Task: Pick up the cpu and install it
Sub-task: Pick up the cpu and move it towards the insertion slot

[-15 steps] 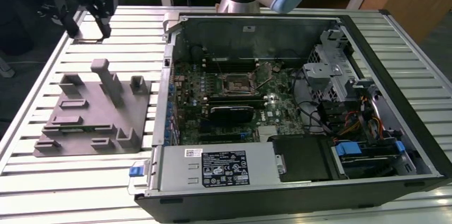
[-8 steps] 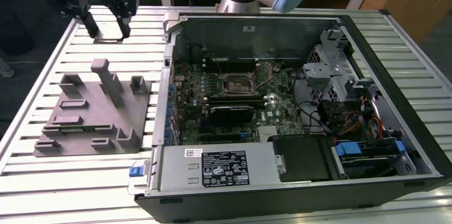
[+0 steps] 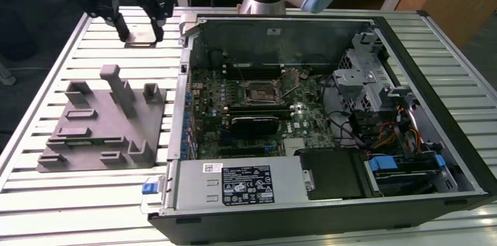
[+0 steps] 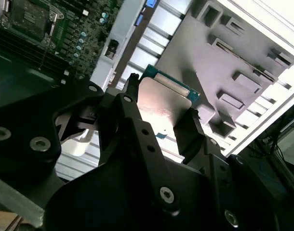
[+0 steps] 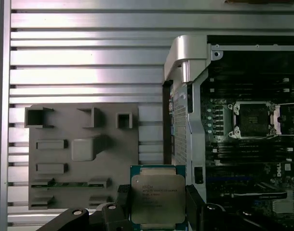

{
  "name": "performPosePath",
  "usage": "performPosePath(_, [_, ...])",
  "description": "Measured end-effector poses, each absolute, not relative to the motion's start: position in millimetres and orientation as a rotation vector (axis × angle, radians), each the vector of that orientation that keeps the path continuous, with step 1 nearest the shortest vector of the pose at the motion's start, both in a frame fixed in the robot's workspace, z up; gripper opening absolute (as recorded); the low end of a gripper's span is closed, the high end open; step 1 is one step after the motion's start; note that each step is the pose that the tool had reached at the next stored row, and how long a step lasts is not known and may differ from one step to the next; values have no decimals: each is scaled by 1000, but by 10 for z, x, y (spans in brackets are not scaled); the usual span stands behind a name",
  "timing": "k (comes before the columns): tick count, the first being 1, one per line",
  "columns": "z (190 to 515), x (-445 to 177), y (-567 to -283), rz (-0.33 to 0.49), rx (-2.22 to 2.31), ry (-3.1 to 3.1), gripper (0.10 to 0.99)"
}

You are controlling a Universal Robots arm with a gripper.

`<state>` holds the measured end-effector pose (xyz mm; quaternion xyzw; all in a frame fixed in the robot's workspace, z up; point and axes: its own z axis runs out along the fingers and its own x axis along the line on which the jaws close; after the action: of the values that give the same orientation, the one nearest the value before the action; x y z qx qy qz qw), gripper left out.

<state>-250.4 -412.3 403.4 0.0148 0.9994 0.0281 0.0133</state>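
Slatted worktop, tool up above it.
It pinches the cpu; grey block down below, open case beside.

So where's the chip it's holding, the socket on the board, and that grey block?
cpu (image 5: 158, 199): first wrist view, middle of its silver top.
socket (image 5: 253, 119): first wrist view, its dark centre.
grey fixture (image 5: 113, 159): first wrist view, bare flat face.

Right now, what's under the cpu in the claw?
Below the cpu, held in the claw, I see slatted table and the grey fixture nearby. The spot straight beneath is covered by the chip.
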Motion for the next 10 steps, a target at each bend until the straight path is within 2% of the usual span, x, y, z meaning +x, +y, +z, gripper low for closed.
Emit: performPosePath(10, [4033, -2070, -4123, 88, 46, 3113, 541])
